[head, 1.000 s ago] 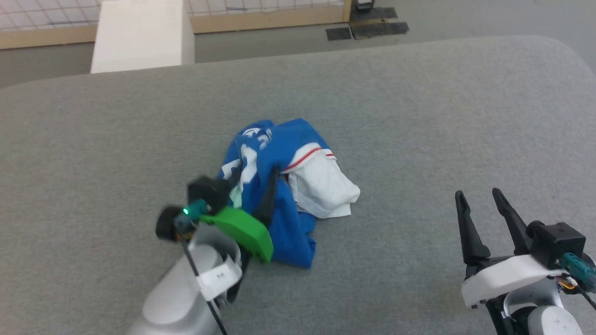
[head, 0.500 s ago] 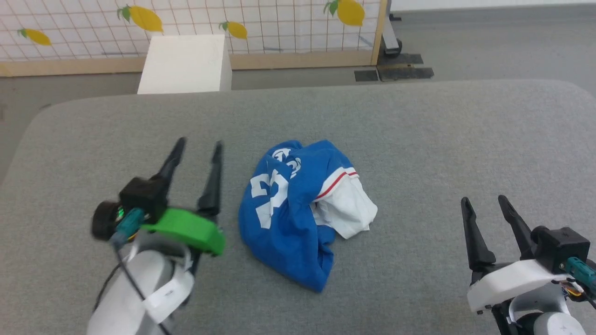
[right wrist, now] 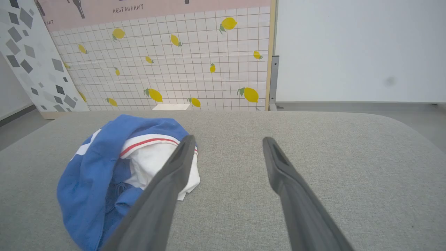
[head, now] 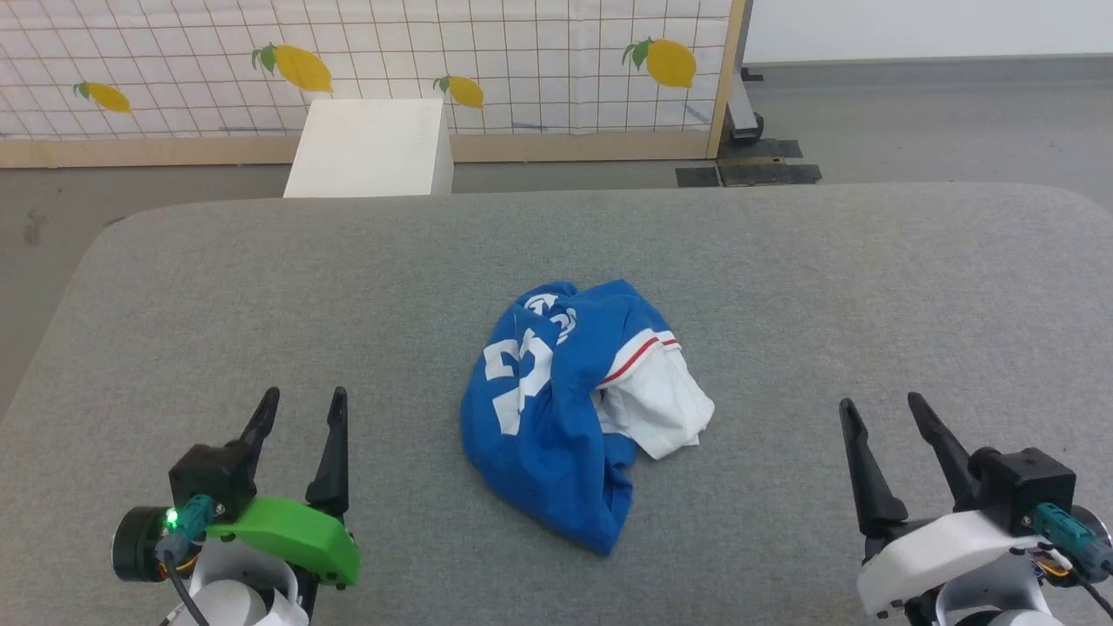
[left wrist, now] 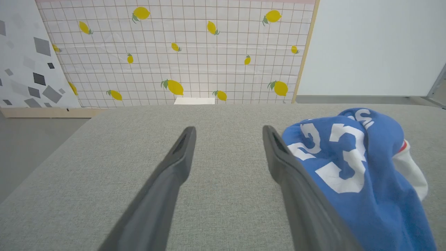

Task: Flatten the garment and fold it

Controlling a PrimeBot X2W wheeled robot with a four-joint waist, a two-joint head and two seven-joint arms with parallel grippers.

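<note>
The garment [head: 556, 417] lies crumpled in a heap at the middle of the grey table [head: 783, 278]: bright blue cloth with white numbers and a white sleeve edged by a red stripe. It fills the right of the left wrist view [left wrist: 355, 174] and the left of the right wrist view [right wrist: 115, 167]. My left gripper [head: 303, 402] rests at the lower left, open and empty, well clear of the heap. At the lower right my right gripper [head: 878, 405] is also open and empty, apart from the garment.
A white box [head: 369, 148] stands on the floor just beyond the table's far edge. Behind it runs a lemon-patterned grid panel [head: 435, 61] with a wooden frame. Bare grey table surface surrounds the heap on all sides.
My left gripper has pulled back from the garment to the lower left, leaving the heap on the table. The head camera has tilted up, showing more of the wall. The right arm stayed put.
</note>
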